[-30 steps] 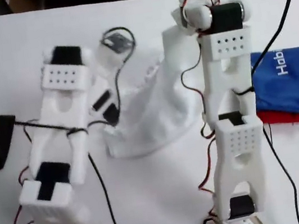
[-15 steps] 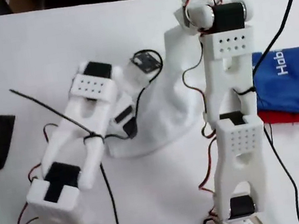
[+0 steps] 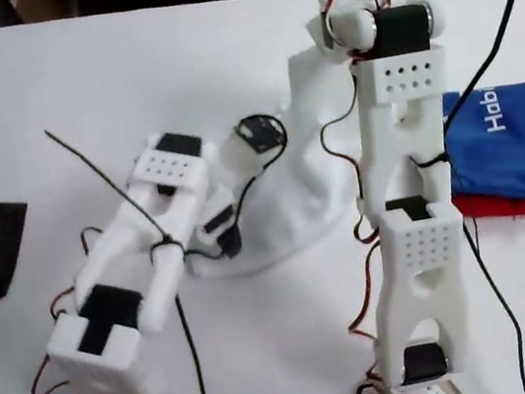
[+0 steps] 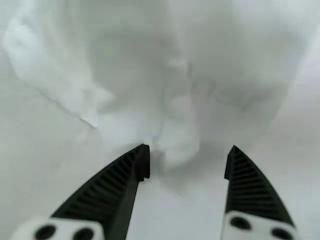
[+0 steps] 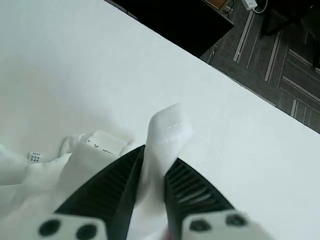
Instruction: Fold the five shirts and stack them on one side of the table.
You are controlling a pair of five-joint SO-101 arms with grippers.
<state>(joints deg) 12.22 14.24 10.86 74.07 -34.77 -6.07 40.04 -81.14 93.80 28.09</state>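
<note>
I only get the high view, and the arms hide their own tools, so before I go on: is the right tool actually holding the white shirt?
Observer: Yes. The right tool is shut on a fold of the white shirt, which sticks up past its tips.
Operator: And the left one?
Observer: The left tool is open, with a bunched part of the shirt between its tips, not pinched.
Operator: Anything to tell which end the right tool has?
Observer: A white label lies on the shirt beside that grip.
</note>
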